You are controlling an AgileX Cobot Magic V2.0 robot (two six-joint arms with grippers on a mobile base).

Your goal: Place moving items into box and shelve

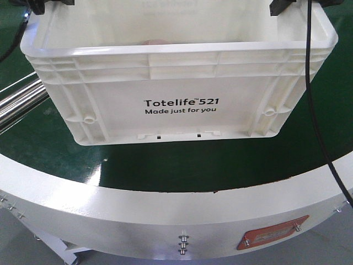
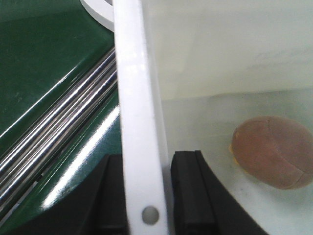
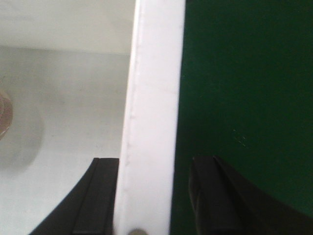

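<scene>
The white ribbed box [image 1: 182, 83] printed "Totelife 521" stands on the green surface. A pinkish-brown moving item [image 2: 274, 152] lies on its floor; only its top [image 1: 157, 41] shows over the near rim, and a sliver [image 3: 4, 115] shows in the right wrist view. My left gripper [image 2: 146, 196] straddles the left rim [image 2: 139, 122] with both black fingers tight against it. On the right rim [image 3: 151, 98], my right gripper [image 3: 154, 196] has its inner finger [image 3: 100, 196] touching and its outer finger [image 3: 210, 196] standing off with a gap. The cream item is hidden.
Chrome rails [image 1: 19, 102] run along the box's left side, close to the left rim [image 2: 58, 127]. A black cable [image 1: 317, 121] hangs across the box's right corner. The green surface [image 1: 231, 165] ends at a curved white table edge [image 1: 165, 210] bearing an orange plate [image 1: 273, 232].
</scene>
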